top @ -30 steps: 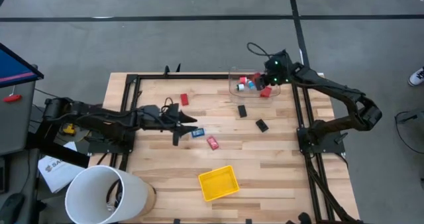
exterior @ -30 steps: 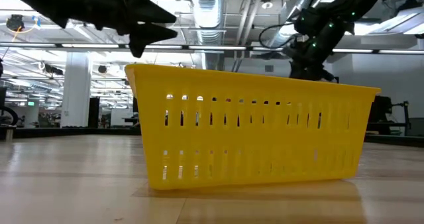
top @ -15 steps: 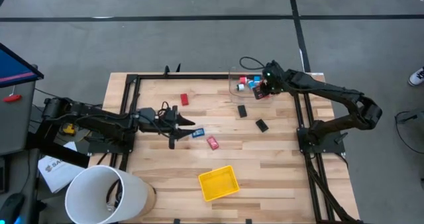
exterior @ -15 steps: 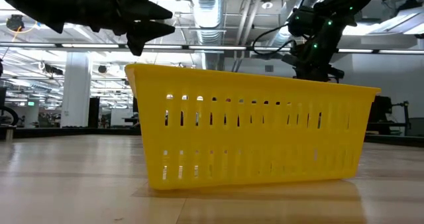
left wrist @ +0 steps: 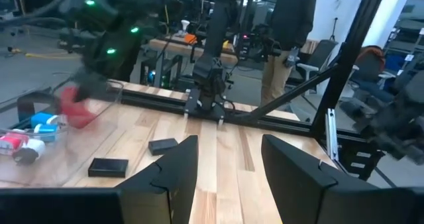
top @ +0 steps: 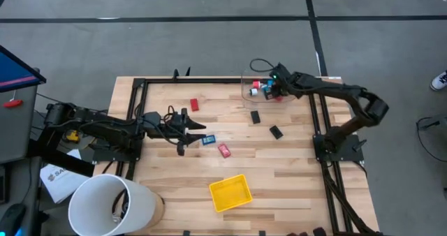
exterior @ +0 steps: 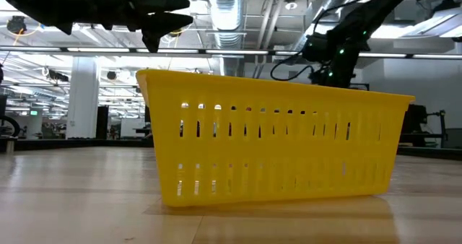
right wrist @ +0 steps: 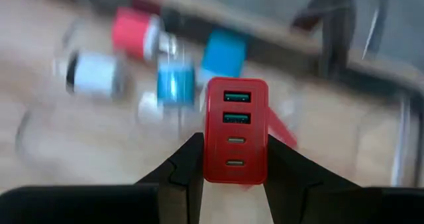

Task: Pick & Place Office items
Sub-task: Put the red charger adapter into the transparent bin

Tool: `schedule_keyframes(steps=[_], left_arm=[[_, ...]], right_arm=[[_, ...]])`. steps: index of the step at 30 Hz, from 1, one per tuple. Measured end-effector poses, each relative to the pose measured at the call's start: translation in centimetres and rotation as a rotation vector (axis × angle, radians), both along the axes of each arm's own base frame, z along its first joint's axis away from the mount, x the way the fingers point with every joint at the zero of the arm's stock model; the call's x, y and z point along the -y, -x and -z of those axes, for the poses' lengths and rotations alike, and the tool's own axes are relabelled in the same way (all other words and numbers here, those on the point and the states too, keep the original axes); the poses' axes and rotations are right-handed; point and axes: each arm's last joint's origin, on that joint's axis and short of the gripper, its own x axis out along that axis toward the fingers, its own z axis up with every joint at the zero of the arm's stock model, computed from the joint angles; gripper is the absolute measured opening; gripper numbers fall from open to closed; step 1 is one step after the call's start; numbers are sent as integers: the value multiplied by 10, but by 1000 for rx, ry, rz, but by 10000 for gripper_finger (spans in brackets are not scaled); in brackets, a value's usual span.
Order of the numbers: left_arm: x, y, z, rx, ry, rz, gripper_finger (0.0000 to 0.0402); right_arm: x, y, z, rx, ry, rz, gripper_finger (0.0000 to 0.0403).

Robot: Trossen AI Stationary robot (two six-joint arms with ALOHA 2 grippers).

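While my right gripper (right wrist: 233, 159) hung over the clear plastic box (top: 253, 87), its fingers were clamped on a red USB charger (right wrist: 235, 131), long axis running straight out from them, ports facing the wrist camera. Box sat right below, so the drop looked short. Left gripper (top: 198, 133) hovered half-open and empty beside the blue piece (top: 208, 139).
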Motion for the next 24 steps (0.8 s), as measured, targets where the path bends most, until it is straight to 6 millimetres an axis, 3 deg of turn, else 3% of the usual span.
schedule_keyframes(steps=[4, 10, 17, 24], left_arm=[[0, 0, 1, -6, 0, 0, 163], [1, 0, 2, -18, 9, 22, 163], [6, 0, 2, -21, 31, 47, 163], [7, 0, 2, -20, 33, 52, 163]], right_arm=[[12, -3, 13, 12, 4, -10, 110], [28, 8, 9, 38, -30, 42, 110], [28, 15, 6, 24, -45, 55, 112], [25, 15, 0, 38, -22, 61, 244]])
